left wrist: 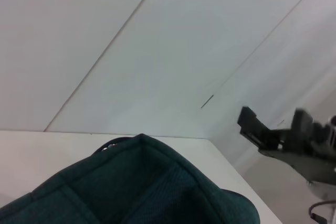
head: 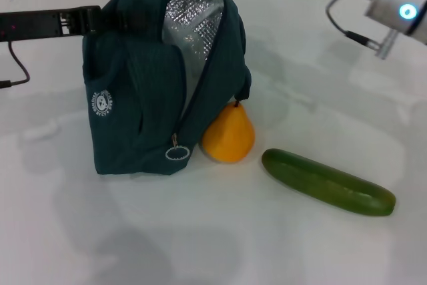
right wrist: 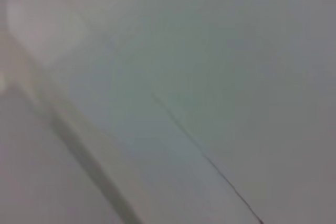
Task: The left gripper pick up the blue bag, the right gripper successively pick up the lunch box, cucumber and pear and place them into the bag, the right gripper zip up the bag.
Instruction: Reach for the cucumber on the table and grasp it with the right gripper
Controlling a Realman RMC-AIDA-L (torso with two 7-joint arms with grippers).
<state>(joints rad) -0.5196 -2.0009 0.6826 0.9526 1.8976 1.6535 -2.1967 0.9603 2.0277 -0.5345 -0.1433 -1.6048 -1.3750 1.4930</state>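
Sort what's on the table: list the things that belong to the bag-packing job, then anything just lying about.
Job things: blue bag, standing unzipped; pear, touching the bag's side; cucumber, lying apart on the table; left gripper, at the bag's top rear.

Lying about: nothing else shows on the table. The lunch box is not visible.

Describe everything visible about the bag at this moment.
The bag is dark teal soft fabric, standing upright on the white table. Its zip is open, showing silver foil lining. A ring pull hangs low on the front, and a small white round logo sits on the side. The left gripper reaches its top at the rear; the grip itself is hidden. The pear rests against its base. The contents cannot be seen.
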